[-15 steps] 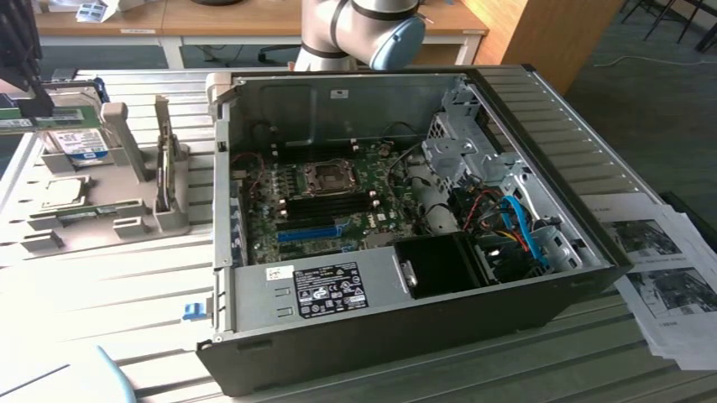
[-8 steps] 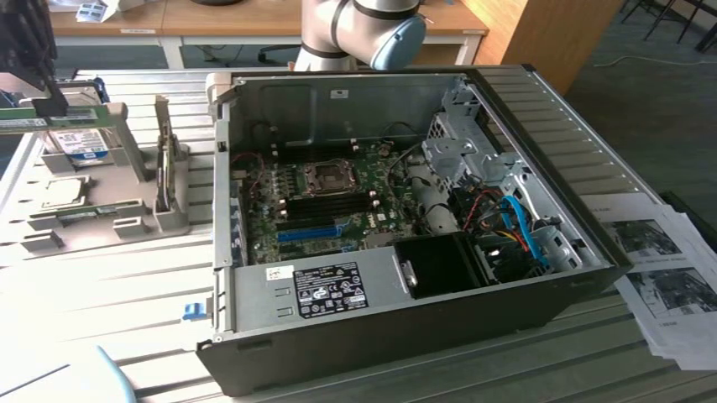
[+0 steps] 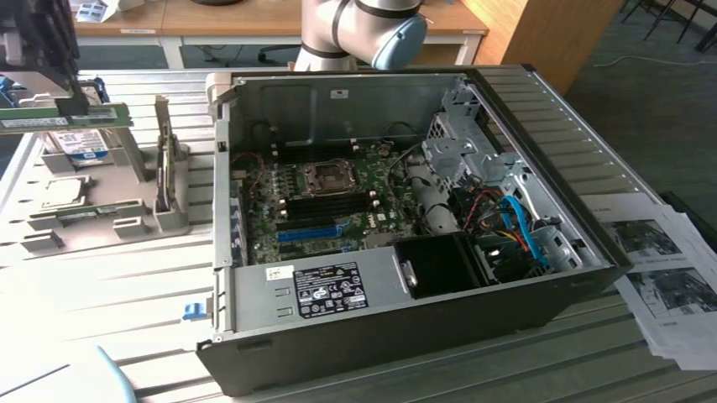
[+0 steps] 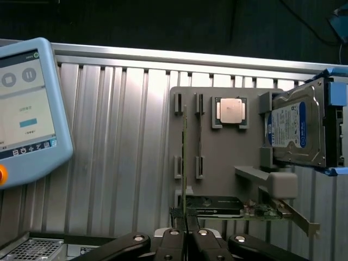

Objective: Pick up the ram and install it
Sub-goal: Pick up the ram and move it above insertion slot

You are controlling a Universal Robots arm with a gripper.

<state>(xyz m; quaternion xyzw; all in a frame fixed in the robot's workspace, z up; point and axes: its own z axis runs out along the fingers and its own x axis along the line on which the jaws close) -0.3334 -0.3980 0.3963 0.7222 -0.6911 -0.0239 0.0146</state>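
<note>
- At the exterior view's upper left, the hand [image 3: 76, 102] hung above the table [image 3: 112, 285], closed narrow on the ram [image 3: 34, 122]. The green stick lay level in its grip.
- The ram was clear of the grey holder [image 3: 101, 210] below it and touched nothing but the hand.
- From the wrist view, the ram appeared edge-on as a thin line running out from between the two fingers [image 4: 176, 247], which pinched it near the middle of its long edge. The stick looked straight in the grip, not skewed.
- Under the hand, the holder carried a hard drive [image 3: 79, 147] with a blue-and-white label and, as the wrist view showed, a square processor chip [image 4: 231, 111] and a dark expansion card [image 4: 217, 205]. A second thin stick seemed to stand in the holder's brackets just beside the held one, though that was hard to tell.
- The open computer case [image 3: 336, 336] sat at the middle of the exterior view, well apart from the hand, with the motherboard [image 3: 325, 210] exposed and its long dark memory slots [image 3: 331, 204] lying side by side below the processor socket.
- Judged from this, the pick-up was done and the carry was the step in hand; no part of the install had been made.
- The install would call for bringing the stick's long edge parallel to one dark slot, not the blue one nearby. It would also need to clear the case walls and cables and to press down squarely; a tilted stick would likely jam.
</note>
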